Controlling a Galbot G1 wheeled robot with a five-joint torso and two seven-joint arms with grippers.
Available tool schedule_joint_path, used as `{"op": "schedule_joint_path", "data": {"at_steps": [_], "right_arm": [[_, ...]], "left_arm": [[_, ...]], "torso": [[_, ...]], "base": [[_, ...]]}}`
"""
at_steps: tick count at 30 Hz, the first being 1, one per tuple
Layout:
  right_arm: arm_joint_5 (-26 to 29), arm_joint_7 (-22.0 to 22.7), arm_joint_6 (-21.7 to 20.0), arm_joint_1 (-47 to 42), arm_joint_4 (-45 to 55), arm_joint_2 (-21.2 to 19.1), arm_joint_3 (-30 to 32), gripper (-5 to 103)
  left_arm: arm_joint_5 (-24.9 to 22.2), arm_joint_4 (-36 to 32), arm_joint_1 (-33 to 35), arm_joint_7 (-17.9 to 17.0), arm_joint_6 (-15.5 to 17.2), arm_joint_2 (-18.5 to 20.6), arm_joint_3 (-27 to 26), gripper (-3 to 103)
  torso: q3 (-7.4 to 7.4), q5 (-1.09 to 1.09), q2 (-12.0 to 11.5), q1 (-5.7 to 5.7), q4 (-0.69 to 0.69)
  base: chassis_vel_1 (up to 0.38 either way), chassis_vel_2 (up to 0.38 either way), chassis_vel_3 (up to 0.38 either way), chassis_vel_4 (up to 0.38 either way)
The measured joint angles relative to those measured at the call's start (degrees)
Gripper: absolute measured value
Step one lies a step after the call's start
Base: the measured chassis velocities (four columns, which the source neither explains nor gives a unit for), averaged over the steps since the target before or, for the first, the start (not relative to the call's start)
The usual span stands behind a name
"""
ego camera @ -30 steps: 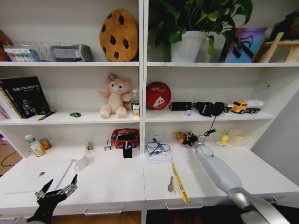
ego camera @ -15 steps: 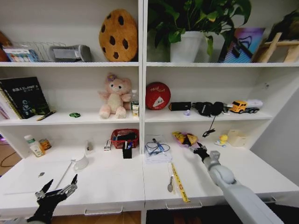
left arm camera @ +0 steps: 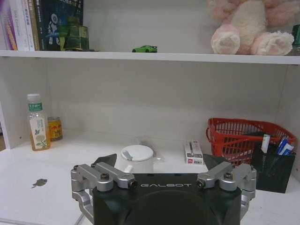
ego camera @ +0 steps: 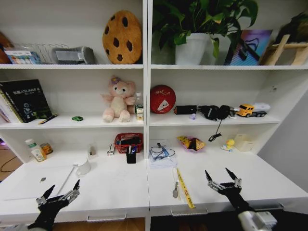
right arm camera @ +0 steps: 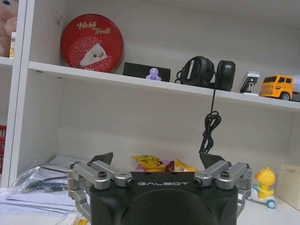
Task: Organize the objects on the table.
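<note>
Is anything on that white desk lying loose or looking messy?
Yes. A yellow tape measure and a spoon lie loose near the table's front edge, and cables sit tangled on papers. Both grippers hover open, holding nothing.

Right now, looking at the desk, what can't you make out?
- Black pen cup, head view: its contents are too small to tell.
- Dark speck on the table, head view: too small to identify.
- Red basket, left wrist view: the pen cup covers part of it.
- Both open grippers, left and right, hold nothing.
</note>
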Motion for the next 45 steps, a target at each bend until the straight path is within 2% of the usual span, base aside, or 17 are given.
{"op": "schedule_joint_path", "data": {"at_steps": [23, 30, 32, 39, 41, 43, 45], "right_arm": [[0.3, 0.2, -0.2, 0.8, -0.7, -0.3, -0.6, 100], [0.3, 0.3, -0.3, 0.9, -0.8, -0.3, -0.7, 100], [0.3, 0.3, -0.3, 0.9, -0.8, -0.3, -0.7, 100], [0.4, 0.3, -0.3, 1.0, -0.8, -0.3, -0.7, 100], [0.4, 0.3, -0.3, 1.0, -0.9, -0.3, -0.7, 100], [0.4, 0.3, -0.4, 1.0, -0.9, -0.3, -0.7, 100], [0.4, 0.3, -0.4, 1.0, -0.9, -0.3, -0.7, 100]], "left_arm": [[0.0, 0.0, 0.0, 0.0, 0.0, 0.0, 0.0, 100], [0.0, 0.0, 0.0, 0.0, 0.0, 0.0, 0.0, 100], [0.0, 0.0, 0.0, 0.0, 0.0, 0.0, 0.0, 100], [0.0, 0.0, 0.0, 0.0, 0.0, 0.0, 0.0, 100], [0.0, 0.0, 0.0, 0.0, 0.0, 0.0, 0.0, 100], [0.0, 0.0, 0.0, 0.0, 0.0, 0.0, 0.0, 100], [0.0, 0.0, 0.0, 0.0, 0.0, 0.0, 0.0, 100]], "torso": [[0.01, 0.02, 0.0, 0.02, -0.02], [0.00, -0.03, 0.0, 0.01, -0.01], [0.01, 0.03, 0.0, 0.01, -0.01], [0.01, -0.02, 0.0, 0.01, -0.02], [0.01, 0.03, 0.0, 0.01, -0.01], [0.01, -0.05, 0.0, 0.00, -0.02], [0.00, 0.03, 0.0, 0.01, -0.01]], "base": [[0.018, 0.019, -0.022, -0.022], [0.180, 0.181, -0.167, -0.174], [0.260, 0.249, -0.248, -0.236], [0.270, 0.274, -0.276, -0.270], [0.296, 0.316, -0.302, -0.329], [0.321, 0.331, -0.328, -0.336], [0.346, 0.377, -0.392, -0.366]]}}
